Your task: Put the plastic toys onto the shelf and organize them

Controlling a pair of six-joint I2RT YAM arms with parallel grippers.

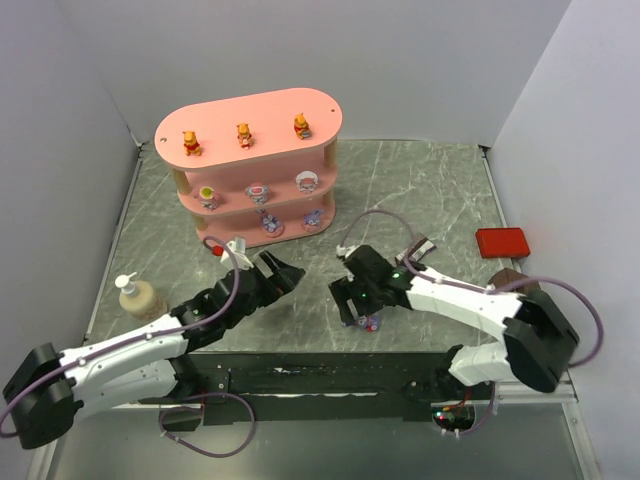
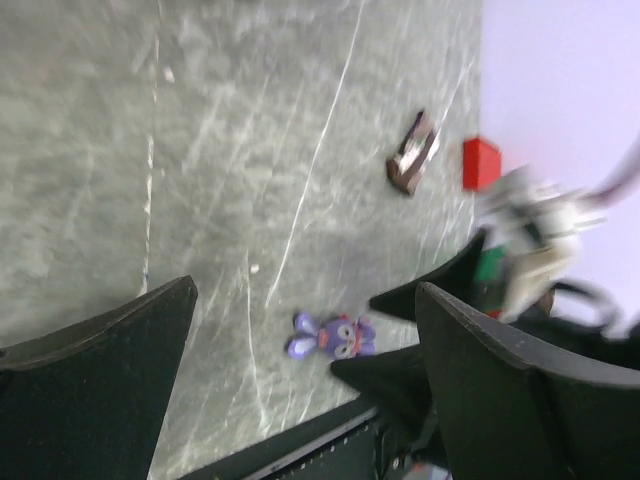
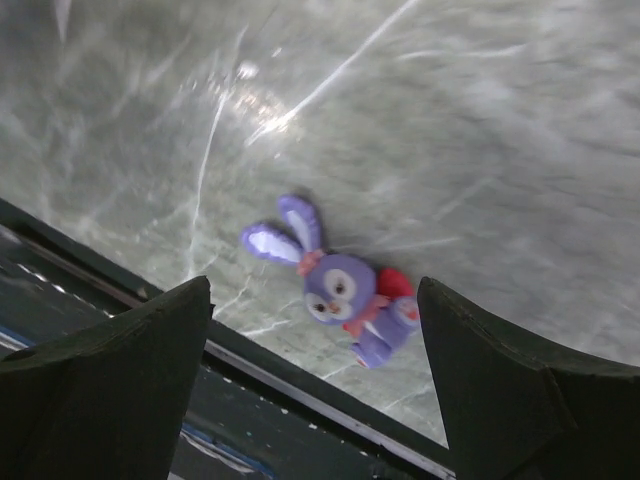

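Observation:
The pink three-tier shelf [image 1: 325,112] stands at the back left. Three orange bears [image 1: 243,133] stand on its top tier, one yellow-green and two pink-white toys [image 1: 257,190] on the middle tier and two purple toys [image 1: 268,222] on the bottom tier. A purple bunny toy [image 1: 370,322] lies on its side near the table's front edge; it also shows in the left wrist view [image 2: 335,337] and the right wrist view [image 3: 345,290]. My right gripper [image 1: 358,312] [image 3: 315,300] is open just above it, fingers on either side, not touching. My left gripper [image 1: 285,272] [image 2: 307,290] is open and empty, left of the bunny.
A soap bottle [image 1: 138,297] stands at the left edge. A red flat box [image 1: 501,241] [image 2: 481,162] lies at the right, with a brown-wrapped snack bar [image 1: 418,248] [image 2: 412,153] to its left. The black front rail [image 1: 320,365] runs just beside the bunny.

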